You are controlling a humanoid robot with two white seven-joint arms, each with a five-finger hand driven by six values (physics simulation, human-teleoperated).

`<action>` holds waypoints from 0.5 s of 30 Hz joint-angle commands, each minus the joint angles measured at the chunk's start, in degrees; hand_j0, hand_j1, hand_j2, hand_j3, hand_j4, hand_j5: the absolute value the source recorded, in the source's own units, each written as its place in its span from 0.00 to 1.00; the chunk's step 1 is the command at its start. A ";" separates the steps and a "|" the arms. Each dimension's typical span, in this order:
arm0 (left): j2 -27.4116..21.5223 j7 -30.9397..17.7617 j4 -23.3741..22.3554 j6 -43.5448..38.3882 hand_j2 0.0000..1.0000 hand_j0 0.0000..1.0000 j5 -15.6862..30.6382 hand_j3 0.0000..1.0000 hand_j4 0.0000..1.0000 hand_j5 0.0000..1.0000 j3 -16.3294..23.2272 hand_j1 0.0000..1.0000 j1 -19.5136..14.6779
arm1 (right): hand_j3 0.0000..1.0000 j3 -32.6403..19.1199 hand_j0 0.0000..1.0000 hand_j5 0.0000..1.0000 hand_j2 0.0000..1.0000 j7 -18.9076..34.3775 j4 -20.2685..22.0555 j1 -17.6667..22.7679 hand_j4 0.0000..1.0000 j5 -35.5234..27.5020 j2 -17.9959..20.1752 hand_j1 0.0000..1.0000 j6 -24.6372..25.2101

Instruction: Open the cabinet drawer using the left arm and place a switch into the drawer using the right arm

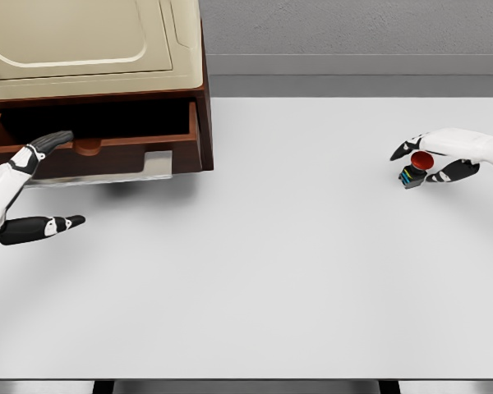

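Right hand [431, 160], near the counter's right edge, closes thumb and fingers around the small red-buttoned switch [414, 169], not yet gripping it. Left hand [33, 185], fingers apart and empty, sits beside the brown wooden drawer [99, 139], pulled out at the white counter's [296, 263] far-left corner.

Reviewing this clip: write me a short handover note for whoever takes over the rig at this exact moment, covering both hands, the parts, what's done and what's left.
Left hand: open, fingers spread, holding nothing, by the drawer front near its handle.
Right hand: still open around the switch, red button on top, at the table's right side. Whether the switch is lifted or resting on the table is unclear.
Drawer: pulled out of the cabinet, interior looks empty.
Done: drawer open.
Left: grasp the switch, carry it across to the drawer, set it inside, release.
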State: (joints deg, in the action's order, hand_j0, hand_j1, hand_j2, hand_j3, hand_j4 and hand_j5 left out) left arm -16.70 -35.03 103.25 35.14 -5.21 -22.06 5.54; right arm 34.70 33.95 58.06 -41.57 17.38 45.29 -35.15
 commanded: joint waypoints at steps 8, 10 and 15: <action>0.26 0.03 0.02 -0.14 1.00 1.00 0.47 1.00 1.00 1.00 -0.01 1.00 0.00 | 0.58 0.55 0.58 0.58 0.58 -0.02 0.13 0.00 0.58 -0.33 -0.02 0.58 0.15; 0.26 0.03 0.02 -0.14 1.00 1.00 0.47 1.00 1.00 1.00 -0.09 1.00 0.00 | 0.53 0.55 0.53 0.53 0.53 -0.02 0.30 0.00 0.53 -0.33 -0.02 0.53 0.15; 0.26 0.03 0.02 -0.14 1.00 1.00 0.47 1.00 1.00 1.00 -0.09 1.00 0.00 | 0.42 0.55 0.42 0.42 0.42 -0.11 0.48 -0.35 0.42 -0.51 -0.02 0.42 0.15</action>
State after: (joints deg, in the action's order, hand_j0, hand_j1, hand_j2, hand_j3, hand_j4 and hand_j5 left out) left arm -16.41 -35.03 103.25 35.14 -5.21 -22.13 5.54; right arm 35.28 33.89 58.43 -42.01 17.31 45.20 -35.17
